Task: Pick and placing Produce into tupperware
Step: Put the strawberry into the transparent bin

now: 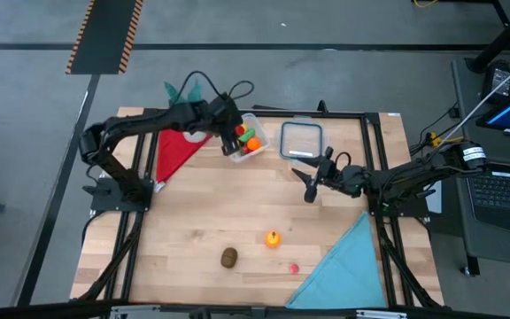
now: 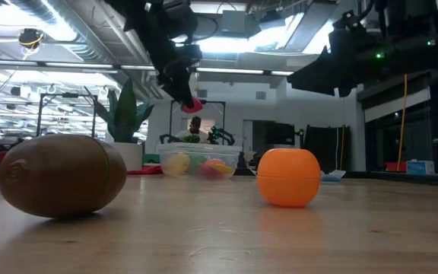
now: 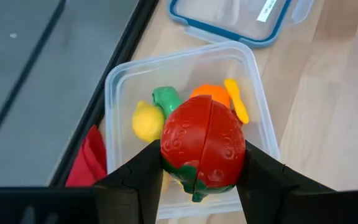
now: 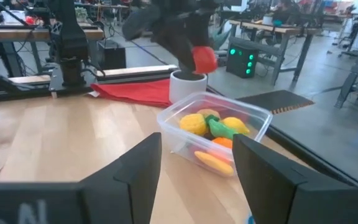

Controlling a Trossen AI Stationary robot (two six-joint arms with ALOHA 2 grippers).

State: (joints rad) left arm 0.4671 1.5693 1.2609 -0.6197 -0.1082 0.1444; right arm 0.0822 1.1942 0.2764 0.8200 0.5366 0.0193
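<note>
The clear tupperware (image 1: 253,142) stands at the table's far middle and holds a yellow lemon (image 3: 146,121), a green piece (image 3: 165,98), an orange fruit (image 3: 209,93) and a yellow-orange piece (image 3: 236,99). Just above it hangs a red toy strawberry (image 3: 204,146), with my left gripper (image 1: 240,135) shut on it. The low view also shows the strawberry (image 2: 191,104) above the tupperware (image 2: 196,162). To the tupperware's right, my right gripper (image 1: 311,182) stands open over the table, holding nothing. A brown fruit (image 1: 228,257), an orange fruit (image 1: 273,237) and a pink piece (image 1: 294,268) lie near the front edge. My left gripper pinches the strawberry by its two opposite sides (image 3: 169,149) between its two fingers (image 3: 143,171). The fingers slant down from above. The strawberry is lifted clear over the tupperware's open top, its green leaf end (image 3: 194,186) toward the gripper.
The flat clear lid with a blue-grey rim (image 1: 301,140) lies right of the tupperware. A red cloth (image 1: 177,152) lies at the far left by a potted plant (image 1: 189,89). A teal cloth (image 1: 348,266) covers the near right corner. Bare wood lies in the table's middle.
</note>
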